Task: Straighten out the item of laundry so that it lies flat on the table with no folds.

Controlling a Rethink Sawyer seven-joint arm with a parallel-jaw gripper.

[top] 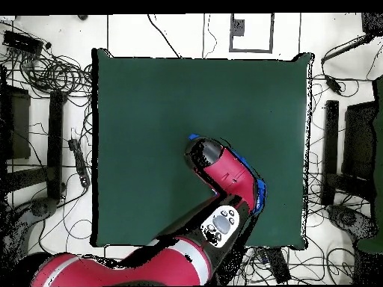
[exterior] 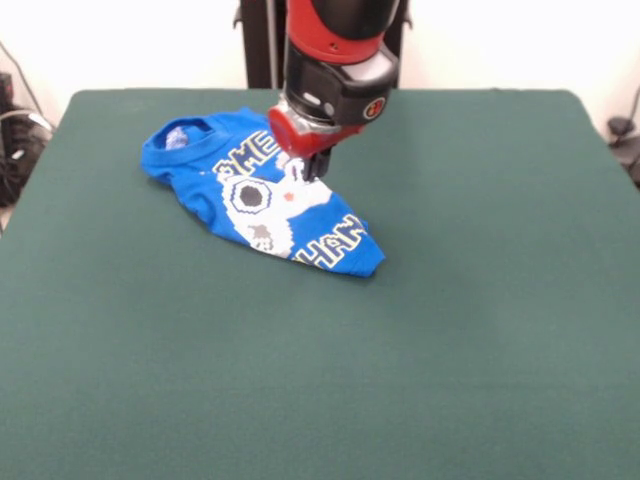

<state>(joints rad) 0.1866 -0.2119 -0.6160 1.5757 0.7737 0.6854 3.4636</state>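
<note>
Laundry, a blue T-shirt [exterior: 262, 205], lies crumpled with folds on the green table [exterior: 400, 330], slightly left of centre in the front view. The gripper [exterior: 306, 170] hovers over its printed front; whether its fingers are parted cannot be told. Overhead, the red arm [top: 224, 176] hides nearly all of it.

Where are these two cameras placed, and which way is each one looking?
Front view: sits across the table, facing the robot; the arm comes down from the top, gripper above the blue shirt.
Overhead view: looks straight down from above; the red arm covers most of the shirt.
Both show the table, arm and shirt.
</note>
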